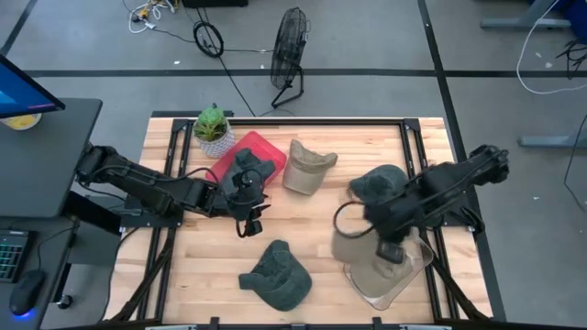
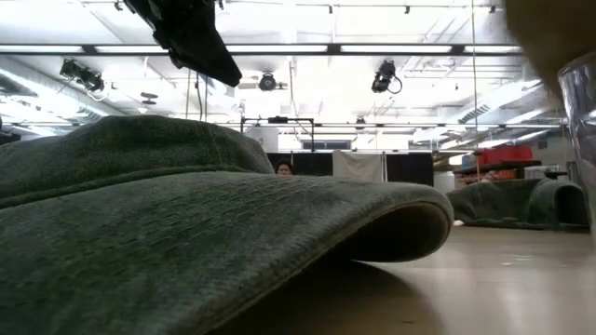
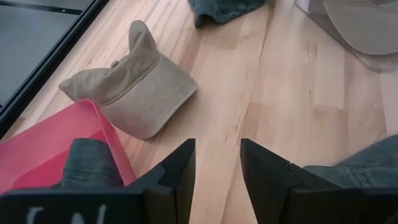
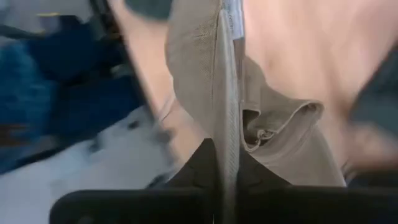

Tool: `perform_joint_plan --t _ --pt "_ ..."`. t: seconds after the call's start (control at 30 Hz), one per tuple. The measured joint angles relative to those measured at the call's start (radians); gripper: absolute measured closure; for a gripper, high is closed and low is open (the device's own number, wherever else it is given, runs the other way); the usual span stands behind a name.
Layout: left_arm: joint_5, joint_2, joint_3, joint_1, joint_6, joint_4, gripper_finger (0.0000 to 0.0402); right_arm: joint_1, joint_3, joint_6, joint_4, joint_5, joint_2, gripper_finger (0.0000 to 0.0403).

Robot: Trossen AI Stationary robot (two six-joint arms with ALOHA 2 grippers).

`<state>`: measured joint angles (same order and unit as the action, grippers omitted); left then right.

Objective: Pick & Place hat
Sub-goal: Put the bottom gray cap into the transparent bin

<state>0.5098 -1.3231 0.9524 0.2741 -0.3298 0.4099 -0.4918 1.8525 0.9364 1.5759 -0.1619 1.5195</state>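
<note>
While the right arm carries it, these lines place things by the table's edges.

Hat in hand: a tan hat (image 1: 359, 246) hangs from the right gripper (image 4: 225, 163), whose fingers are pinched on its edge, over the table's front right corner.

Target, as I judge: the clear bin (image 1: 390, 286) just below, already holding another tan hat.

Doing it well: lower until the fabric slackens inside the bin's walls, then release; let go high and the brim may catch the rim.

Left gripper (image 3: 216, 163): fingers apart and holding nothing, above bare table just in front of the red bin (image 1: 244, 154) near the back left, where a dark hat (image 1: 249, 166) lies.

Other hats: a tan cap (image 1: 306, 167) at back centre, a green cap (image 1: 278, 273) at the front edge, a dark cap (image 1: 376, 181) toward the right.

Back left corner: a potted plant (image 1: 213, 127).
</note>
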Motion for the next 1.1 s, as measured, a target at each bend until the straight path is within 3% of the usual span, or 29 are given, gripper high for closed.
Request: perform_joint_plan --t 0.13,0.23,0.4,0.57,0.83,1.1 --pt "0.0 0.0 0.0 0.0 0.0 0.003 0.0271 -0.018 0.043 0.215 -0.051 -0.123 -0.031 0.0391" --pt "0.001 0.0 0.0 0.0 0.0 0.015 0.0271 -0.049 0.04 0.331 0.0 -0.127 -0.035 0.0391" --pt "0.001 0.0 0.0 0.0 0.0 0.027 0.0271 -0.119 -0.064 0.388 -0.041 -0.111 -0.037 0.0391" --pt "0.001 0.0 0.0 0.0 0.0 0.033 0.0271 -0.166 -0.244 0.464 -0.111 -0.19 -0.035 0.0391" --pt "0.001 0.0 0.0 0.0 0.0 0.034 0.0271 -0.167 -0.471 0.449 -0.5 -0.275 -0.035 0.0391" --pt "0.001 0.0 0.0 0.0 -0.001 0.033 0.0271 -0.137 -0.482 0.338 -0.443 -0.231 -0.036 0.0385"
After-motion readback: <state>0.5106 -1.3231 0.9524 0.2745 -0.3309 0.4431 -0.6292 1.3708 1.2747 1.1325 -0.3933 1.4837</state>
